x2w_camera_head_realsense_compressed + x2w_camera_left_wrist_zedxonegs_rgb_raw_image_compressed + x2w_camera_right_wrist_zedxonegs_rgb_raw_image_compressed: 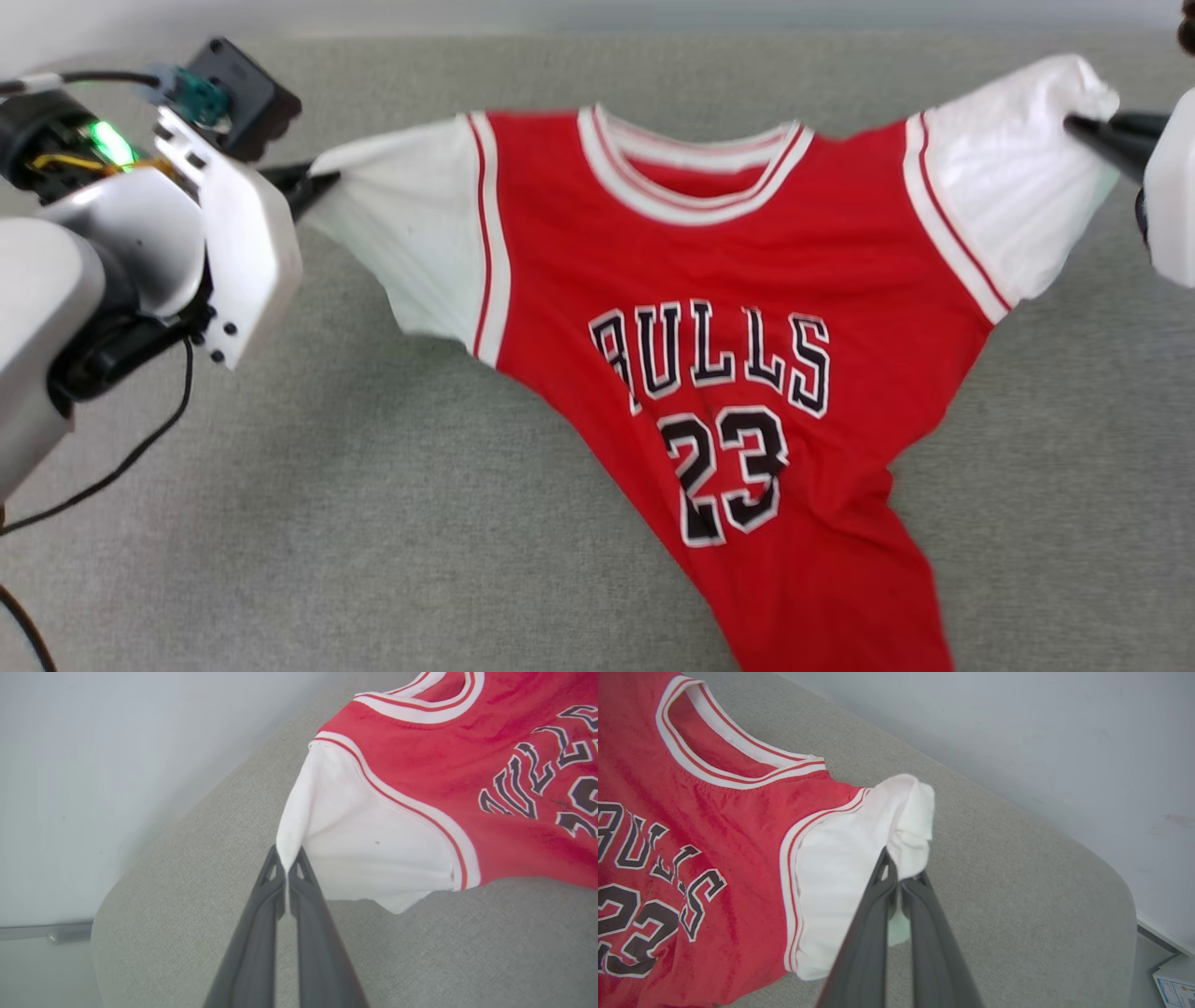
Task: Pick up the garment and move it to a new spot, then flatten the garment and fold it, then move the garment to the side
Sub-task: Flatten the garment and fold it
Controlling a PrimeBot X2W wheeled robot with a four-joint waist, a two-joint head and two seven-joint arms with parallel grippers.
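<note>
2 garment [738, 261] sleeves (taut between) sit pinched in left hand [319, 181] and right hand [1075, 125].

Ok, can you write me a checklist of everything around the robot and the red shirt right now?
surface: grey fabric, plain.
shirt: red, front up, white sleeves stretched out sideways, lower part bunched narrow.
clutter: nothing seen.
left gripper: shut on one sleeve's tip.
right gripper: shut on the other sleeve's edge.
cables: black cable hangs by the left arm.
surroundings: pale wall; box corner past the surface's edge.
</note>
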